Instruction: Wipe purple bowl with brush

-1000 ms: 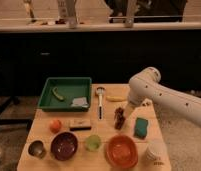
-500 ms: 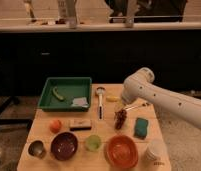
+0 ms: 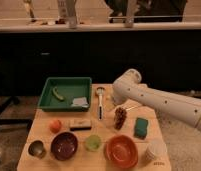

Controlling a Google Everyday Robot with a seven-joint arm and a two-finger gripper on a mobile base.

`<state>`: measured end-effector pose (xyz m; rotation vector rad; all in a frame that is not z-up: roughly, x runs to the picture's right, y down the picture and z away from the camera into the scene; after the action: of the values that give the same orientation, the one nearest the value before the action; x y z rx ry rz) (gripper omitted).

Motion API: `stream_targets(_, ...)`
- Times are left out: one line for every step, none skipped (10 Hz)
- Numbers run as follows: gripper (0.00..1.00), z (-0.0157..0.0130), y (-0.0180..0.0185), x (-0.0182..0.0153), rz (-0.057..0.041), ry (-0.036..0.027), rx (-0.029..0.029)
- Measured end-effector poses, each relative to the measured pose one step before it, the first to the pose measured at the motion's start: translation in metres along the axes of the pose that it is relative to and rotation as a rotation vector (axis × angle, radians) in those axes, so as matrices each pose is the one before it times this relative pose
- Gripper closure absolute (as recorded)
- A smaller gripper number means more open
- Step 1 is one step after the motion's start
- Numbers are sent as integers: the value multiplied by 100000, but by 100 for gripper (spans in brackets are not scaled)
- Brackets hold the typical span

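The purple bowl [image 3: 64, 145] stands at the front left of the wooden table [image 3: 49, 162], between a small metal cup [image 3: 36, 148] and a green cup [image 3: 93, 143]. The brush [image 3: 100, 104] lies flat near the table's back middle, round head away from me and handle pointing toward the front. My white arm [image 3: 164, 102] reaches in from the right. Its gripper [image 3: 115, 101] hangs down just right of the brush handle, above the table, with nothing seen in it. It is far behind and right of the purple bowl.
A green tray [image 3: 50, 88] with a green item and a white cloth sits at the back left. An orange bowl [image 3: 122, 151], white cup [image 3: 155, 151], green sponge [image 3: 141, 128], dark grape-like cluster [image 3: 120, 118], small block [image 3: 80, 124] and orange fruit [image 3: 55, 125] also stand on the table.
My arm has moved a little left, bringing the gripper from above the grape-like cluster to just beside the brush handle. The objects have not moved.
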<state>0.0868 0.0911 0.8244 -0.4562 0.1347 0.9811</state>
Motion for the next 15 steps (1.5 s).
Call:
stream_targets(20, 354, 380, -226, 696, 349, 3)
stream_targets(20, 346, 324, -199, 1164, 142, 174)
stream_targets(20, 420, 173, -94, 2485, 0, 719)
stream_targets(20, 362, 166, -66, 1624, 216, 596)
stream_targets(20, 390, 228, -122, 1372, 374, 587)
stream_targets(20, 584, 363, -134, 1777, 847, 697)
stream_targets(20, 511, 442, -159, 1134, 775, 322)
stream_targets(20, 356, 300, -137, 545, 559, 75)
stream_targets(20, 376, 343, -164, 164, 518, -43)
stream_targets(20, 371, 391, -202, 527, 397, 34)
stream_targets(20, 332, 281, -138, 811, 300, -53)
stream_targets(20, 375, 195, -102, 1701, 338, -302)
stream_targets(20, 482, 205, -92, 1968, 587, -259)
stream_targets(20, 512, 728, -329, 762, 696, -263)
stream_targets(20, 391, 820, -371, 268, 541, -301)
